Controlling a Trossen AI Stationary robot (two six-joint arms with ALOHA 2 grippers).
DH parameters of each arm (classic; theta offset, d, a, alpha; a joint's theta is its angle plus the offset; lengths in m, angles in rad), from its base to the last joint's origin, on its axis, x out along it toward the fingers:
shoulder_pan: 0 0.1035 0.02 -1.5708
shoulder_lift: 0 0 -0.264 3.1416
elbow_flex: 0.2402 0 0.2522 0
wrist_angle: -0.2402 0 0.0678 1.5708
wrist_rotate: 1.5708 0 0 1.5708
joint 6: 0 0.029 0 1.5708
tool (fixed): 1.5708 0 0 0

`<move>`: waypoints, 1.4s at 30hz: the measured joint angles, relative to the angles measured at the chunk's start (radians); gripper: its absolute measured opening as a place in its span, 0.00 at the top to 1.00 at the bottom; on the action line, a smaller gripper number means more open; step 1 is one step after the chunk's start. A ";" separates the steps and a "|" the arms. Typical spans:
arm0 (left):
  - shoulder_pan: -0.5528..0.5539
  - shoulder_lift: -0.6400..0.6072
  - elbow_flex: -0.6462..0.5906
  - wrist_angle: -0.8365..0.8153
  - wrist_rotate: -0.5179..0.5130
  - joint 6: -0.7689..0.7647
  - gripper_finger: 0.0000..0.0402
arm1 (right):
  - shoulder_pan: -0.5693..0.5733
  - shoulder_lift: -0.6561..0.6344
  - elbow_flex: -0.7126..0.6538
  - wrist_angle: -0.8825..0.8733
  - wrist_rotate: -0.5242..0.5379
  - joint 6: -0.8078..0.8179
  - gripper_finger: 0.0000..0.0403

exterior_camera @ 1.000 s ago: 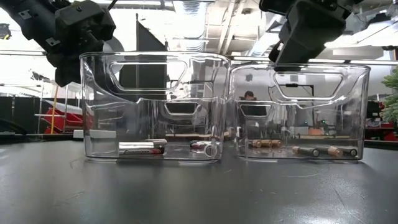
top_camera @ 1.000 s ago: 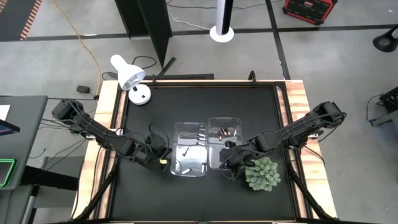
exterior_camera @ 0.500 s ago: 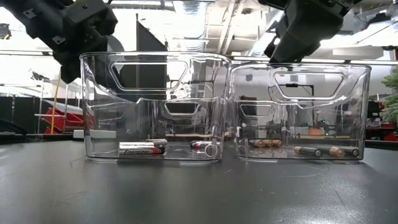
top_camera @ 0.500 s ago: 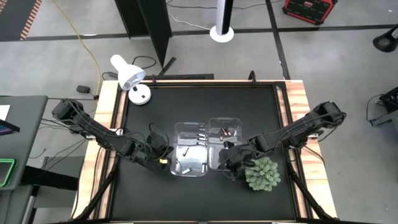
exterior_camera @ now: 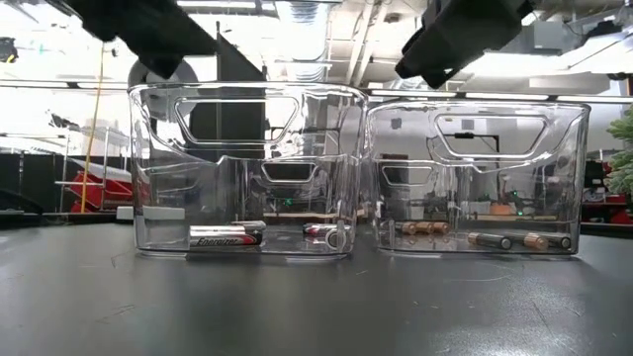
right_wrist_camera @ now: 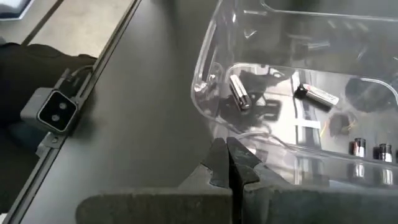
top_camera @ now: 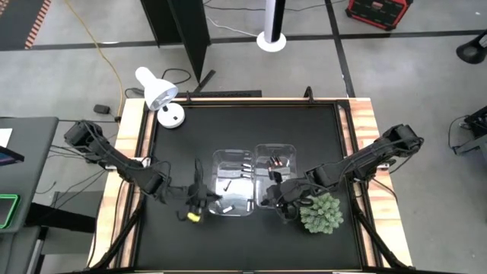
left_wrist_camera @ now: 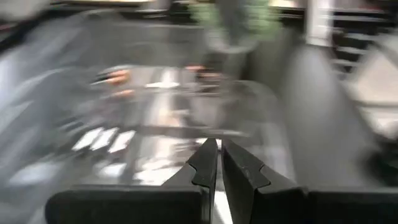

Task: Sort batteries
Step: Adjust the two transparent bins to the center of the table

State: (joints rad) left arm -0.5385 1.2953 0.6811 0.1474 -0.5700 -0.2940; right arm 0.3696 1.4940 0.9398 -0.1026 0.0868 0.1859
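Note:
Two clear plastic bins stand side by side, bottoms on the black table. Silvery-white batteries (exterior_camera: 226, 235) (right_wrist_camera: 239, 92) lie on the floor of the left bin (top_camera: 232, 184). Dark batteries with copper ends (exterior_camera: 514, 240) (top_camera: 275, 161) lie in the right bin (top_camera: 275, 171). My left gripper (left_wrist_camera: 219, 163) is shut with nothing between its fingers; it hovers by the left bin's near left corner (top_camera: 213, 200). My right gripper (right_wrist_camera: 227, 163) is also shut and holds nothing; it hovers above the near end of the right bin (top_camera: 268, 198), pointing toward the left bin.
A white desk lamp (top_camera: 158, 95) stands at the far left corner. A green spiky plant (top_camera: 321, 213) sits near the right arm. A small camera (right_wrist_camera: 56, 112) is fixed at the table's near edge. Bare black table lies left of and in front of the bins.
My left gripper has risen, swung toward the table's near edge, rolled and tipped up, staying shut. My right gripper has tipped up and rolled a little in place. The batteries and bins have kept still.

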 joint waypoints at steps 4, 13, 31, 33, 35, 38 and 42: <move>-0.027 0.010 0.000 0.061 0.198 0.086 0.95 | -0.013 0.000 0.000 0.002 0.000 -0.001 1.00; -0.041 0.221 0.023 0.162 0.401 0.094 0.95 | -0.032 0.000 0.000 0.008 0.002 -0.003 1.00; -0.023 0.310 0.076 0.118 0.207 0.050 0.95 | -0.029 0.000 0.000 0.007 0.006 0.018 1.00; -0.019 0.311 0.076 0.102 0.202 0.045 0.95 | -0.029 0.000 0.000 0.007 0.022 0.018 1.00; -0.019 0.311 0.076 0.096 0.203 0.044 0.95 | -0.030 0.000 0.000 0.005 0.035 0.017 1.00; -0.026 0.308 0.076 0.094 0.220 0.053 0.95 | -0.030 0.000 0.000 -0.011 0.056 0.015 1.00; -0.051 0.294 0.076 0.095 0.228 0.076 0.95 | -0.030 -0.003 0.000 -0.083 0.128 0.019 1.00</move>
State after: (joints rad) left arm -0.5890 1.5897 0.7567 0.2424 -0.3424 -0.2180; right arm 0.3401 1.4910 0.9400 -0.1860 0.2151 0.2054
